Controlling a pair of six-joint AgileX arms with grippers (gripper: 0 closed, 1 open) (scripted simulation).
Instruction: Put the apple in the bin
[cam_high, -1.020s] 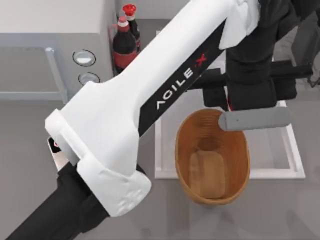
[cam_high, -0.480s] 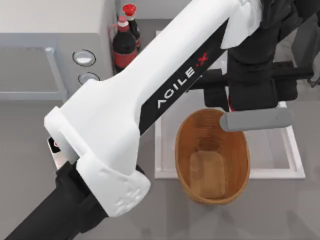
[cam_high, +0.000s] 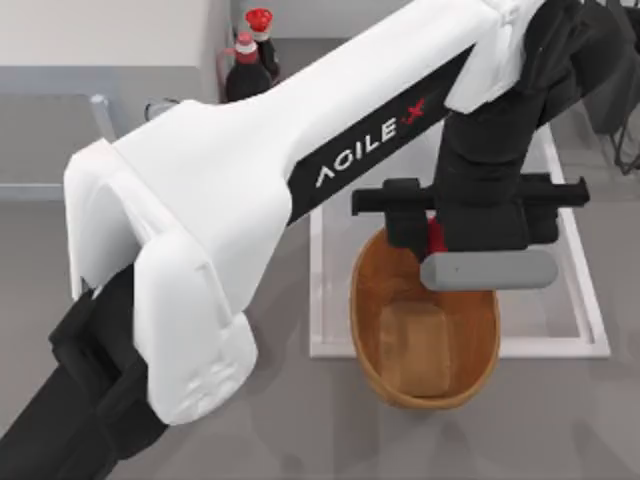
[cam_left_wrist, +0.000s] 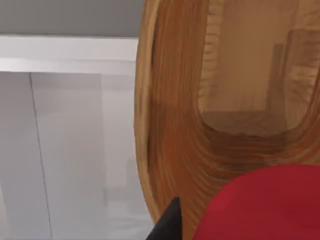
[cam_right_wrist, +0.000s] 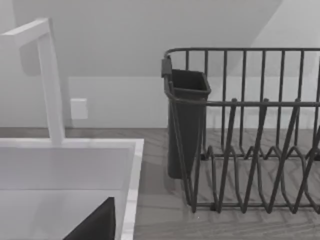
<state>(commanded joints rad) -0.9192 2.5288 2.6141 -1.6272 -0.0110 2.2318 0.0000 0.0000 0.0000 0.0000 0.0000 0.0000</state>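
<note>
The left arm reaches across the counter from its near left corner, and the left hand hangs over the far end of the bin, the oval wicker basket that lies in the white sink basin on the right half of the counter. The apple is in this hand's grip: in the left wrist view its red curve sits close against the camera with one dark fingertip beside it, and in the top view a sliver of red shows between the black hand parts. The fingers look closed around the fruit, opened only as wide as the apple itself.

From the wrist view the apple is above the basket's ribbed inner wall, with the lighter flat bottom visible beyond it, so it appears to be inside the rim's outline but not yet resting on anything.

Picking up and carrying seem done. What is left, as far as I can judge, is to let go so the fruit drops to the basket floor, then lift the arm away.

The right arm is parked off the far right of the counter; its wrist view faces a dark dish rack and the sink's edge, and I cannot tell how its hand stands.
</note>
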